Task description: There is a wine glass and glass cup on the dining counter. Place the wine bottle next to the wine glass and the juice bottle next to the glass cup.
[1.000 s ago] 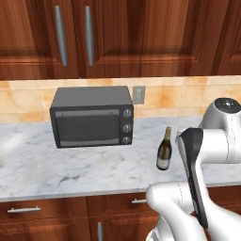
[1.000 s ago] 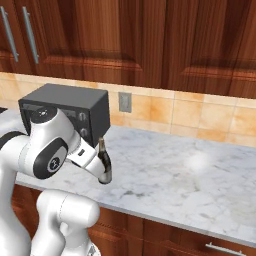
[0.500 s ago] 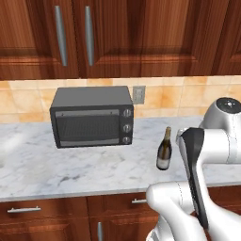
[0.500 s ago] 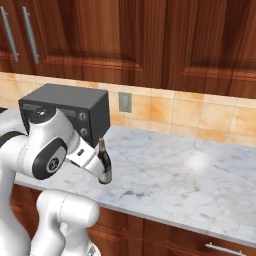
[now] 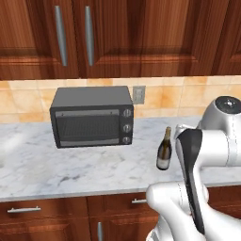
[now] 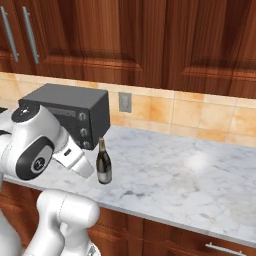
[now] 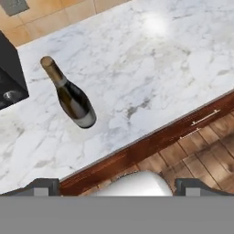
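Dark finger tips of the gripper (image 7: pixel 117 186) sit far apart at the bottom corners of the hand view: jaws wide, nothing between them, nothing touched. They hang over the counter's front edge, apart from the bottle. The wine bottle (image 5: pixel 164 149) stands upright on the marble worktop (image 5: pixel 84 169), just right of the toaster oven (image 5: pixel 92 116) and near the front edge. Dark glass, long tan-topped neck, pale label band low on the body. The white arm covers part of the worktop right of the bottle in the left base view. Worktop is white-grey veined stone; glossy reddish wood cabinets (image 6: pixel 125 35) above; tan tile backsplash (image 6: pixel 185 112) with a grey wall outlet (image 6: pixel 125 102).
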